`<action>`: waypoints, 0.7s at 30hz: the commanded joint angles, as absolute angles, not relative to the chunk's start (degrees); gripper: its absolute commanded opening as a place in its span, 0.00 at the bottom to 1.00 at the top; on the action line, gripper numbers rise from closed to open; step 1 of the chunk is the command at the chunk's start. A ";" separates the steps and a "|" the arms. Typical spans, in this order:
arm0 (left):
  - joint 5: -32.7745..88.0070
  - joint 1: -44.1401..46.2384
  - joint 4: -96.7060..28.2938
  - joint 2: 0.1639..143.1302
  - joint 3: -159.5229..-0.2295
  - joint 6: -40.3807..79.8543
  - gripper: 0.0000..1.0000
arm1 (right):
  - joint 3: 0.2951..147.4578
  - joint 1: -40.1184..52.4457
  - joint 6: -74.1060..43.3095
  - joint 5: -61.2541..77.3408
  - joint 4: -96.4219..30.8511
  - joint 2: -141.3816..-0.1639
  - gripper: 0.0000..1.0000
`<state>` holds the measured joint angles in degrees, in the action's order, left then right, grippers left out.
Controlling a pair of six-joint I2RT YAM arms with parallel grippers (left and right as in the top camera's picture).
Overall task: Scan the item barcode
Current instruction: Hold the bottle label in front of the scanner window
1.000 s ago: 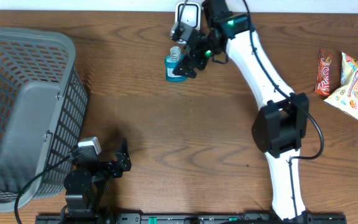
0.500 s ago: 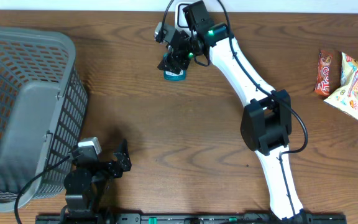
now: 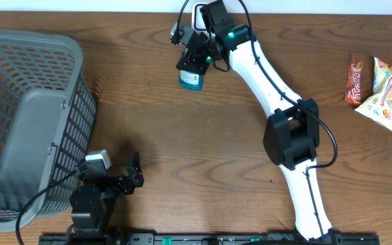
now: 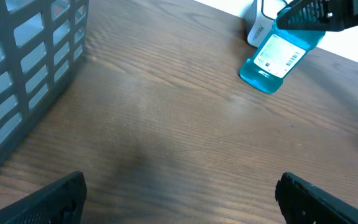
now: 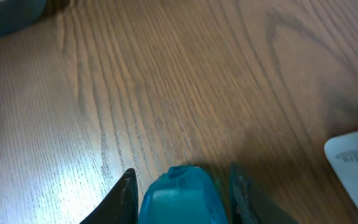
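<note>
The item is a small blue bottle with a white barcode label, near the table's far edge. In the left wrist view the blue bottle leans over, its label and barcode facing the camera. My right gripper is shut on its top, and in the right wrist view the fingers press both sides of the blue bottle. My left gripper rests at the near left, open, with only bare wood between its fingertips.
A grey mesh basket fills the left side. A white device stands at the far edge just behind the bottle. Several snack packets lie at the far right.
My right arm swung left over the bottle and its jaws closed on it. The bottle went from upright to leaning with its label showing. The left arm stayed still.
</note>
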<state>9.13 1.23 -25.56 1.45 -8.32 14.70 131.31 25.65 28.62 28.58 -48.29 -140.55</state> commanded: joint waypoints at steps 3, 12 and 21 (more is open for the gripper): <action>9.82 1.37 -26.46 1.45 -7.51 13.98 0.98 | 131.37 24.27 16.21 24.67 -53.84 -136.22 0.01; 9.82 1.37 -26.46 1.45 -7.51 13.98 0.98 | 131.37 22.87 1.48 26.17 -72.99 -126.17 0.01; 9.82 1.37 -26.46 1.45 -7.51 13.98 0.98 | 131.37 21.61 11.99 39.66 -88.97 -125.84 0.01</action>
<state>9.13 1.23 -25.56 1.45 -8.32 14.70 130.76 21.98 6.02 30.33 -86.89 -126.82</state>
